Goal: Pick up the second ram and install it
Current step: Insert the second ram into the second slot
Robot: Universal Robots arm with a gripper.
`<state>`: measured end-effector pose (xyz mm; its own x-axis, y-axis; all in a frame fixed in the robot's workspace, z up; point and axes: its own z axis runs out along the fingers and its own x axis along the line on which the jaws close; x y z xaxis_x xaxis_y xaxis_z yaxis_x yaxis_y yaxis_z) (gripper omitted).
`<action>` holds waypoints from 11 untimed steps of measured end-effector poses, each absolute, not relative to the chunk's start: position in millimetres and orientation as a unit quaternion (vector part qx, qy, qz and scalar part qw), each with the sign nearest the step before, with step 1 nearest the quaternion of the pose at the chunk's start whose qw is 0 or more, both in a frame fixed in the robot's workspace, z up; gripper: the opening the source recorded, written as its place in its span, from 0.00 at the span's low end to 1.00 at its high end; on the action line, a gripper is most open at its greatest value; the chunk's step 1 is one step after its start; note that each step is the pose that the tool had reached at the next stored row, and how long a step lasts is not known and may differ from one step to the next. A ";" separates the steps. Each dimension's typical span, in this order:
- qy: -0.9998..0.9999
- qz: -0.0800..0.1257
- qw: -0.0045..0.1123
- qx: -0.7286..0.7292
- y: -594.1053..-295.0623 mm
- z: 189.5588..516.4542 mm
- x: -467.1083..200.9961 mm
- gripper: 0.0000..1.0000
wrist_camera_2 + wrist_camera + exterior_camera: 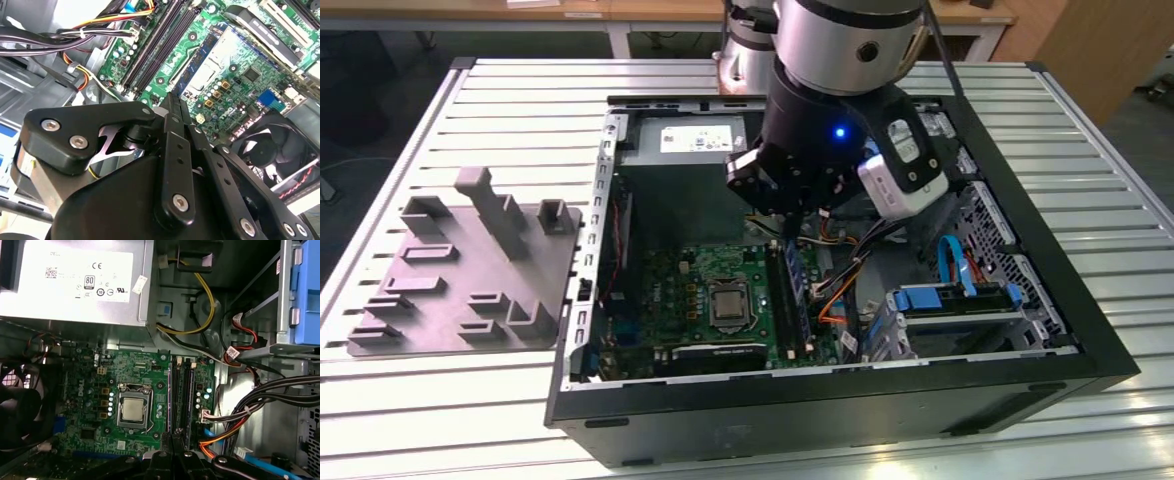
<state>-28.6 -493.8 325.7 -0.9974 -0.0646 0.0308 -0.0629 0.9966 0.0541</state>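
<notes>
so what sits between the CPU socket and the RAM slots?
A short column of small round components on the green motherboard, seen in the first wrist view between the CPU socket and the RAM slots.

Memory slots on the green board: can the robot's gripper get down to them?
Probably yes. The gripper hangs right above the memory slots, the case lies open, and the cables lie off to one side.

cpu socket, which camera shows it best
First wrist view: the cpu socket faces the camera squarely, fully unobstructed. The exterior view shows it from farther off; the second wrist view shows it at a steep slant.
</notes>
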 end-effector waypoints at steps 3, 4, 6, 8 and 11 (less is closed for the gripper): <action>-0.999 -0.027 0.016 0.032 -493.8 321.9 -28.6 0.11; -0.999 -0.027 0.016 0.032 -493.8 320.8 -28.6 0.11; -0.999 -0.027 0.016 0.032 -493.8 318.2 -28.6 0.11; -0.999 -0.027 0.016 0.032 -493.7 315.5 -28.6 0.11; -0.999 -0.027 0.016 0.032 -493.8 312.4 -28.6 0.11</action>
